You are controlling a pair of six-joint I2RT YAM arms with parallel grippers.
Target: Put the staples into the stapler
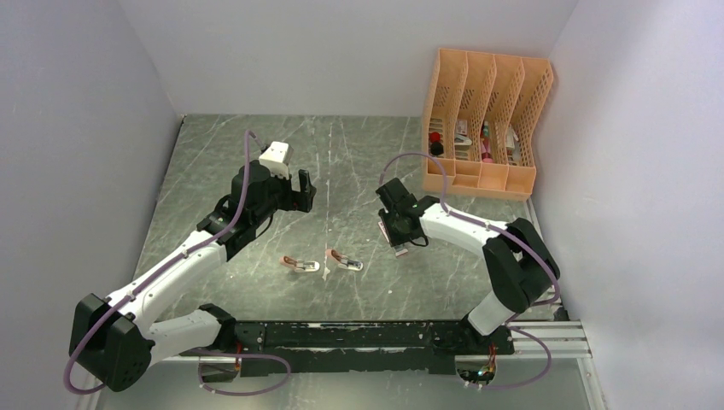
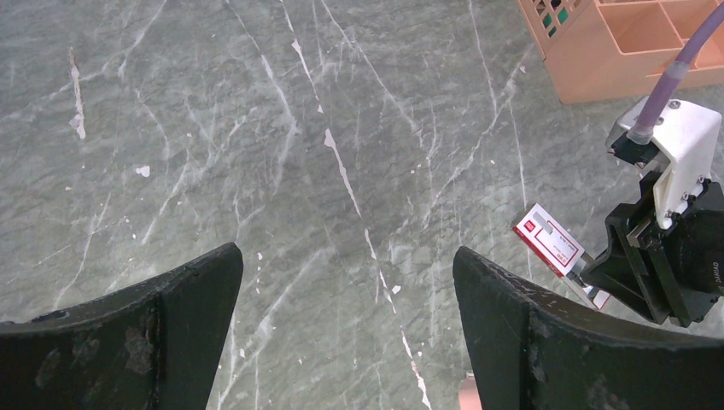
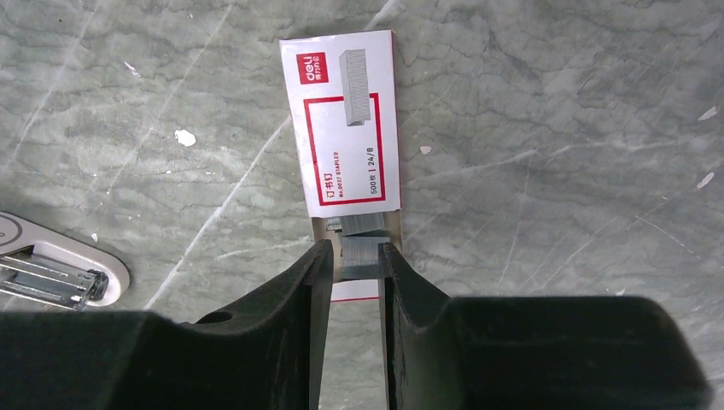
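- Your right gripper [image 3: 354, 252] is part open over the grey tray [image 3: 363, 265] poking out of the red-and-white staple box [image 3: 346, 128]; nothing is pinched yet, and the sleeve lies on the table [image 1: 359, 162]; if you grip the tray and tilt it the sleeve may slide off, or the staples [image 3: 359, 226] may spill out and scatter.
- The tray looks like thin card; if you squeeze hard it may buckle and the strips inside may snap into short pieces that will not feed cleanly.
- Your left gripper [image 2: 347, 256] stands wide open with nothing in it, hovering over bare table well apart from the box; it probably has to pull out a strip; with such broad fingers [image 2: 171, 316] on so thin a strip, you may take several, or none, or knock the box away.
- The left stapler [image 1: 300, 265] and the right stapler [image 1: 344, 260] lie side by side on the table between the arms, near the right gripper; both look opened, though I cannot tell for sure; they seem light, so a push from a strip may skid one away unless you brace it.
- The organizer [image 1: 482, 128] sits at the back right, well apart; a wide swing of the right arm is the only way you hit it.
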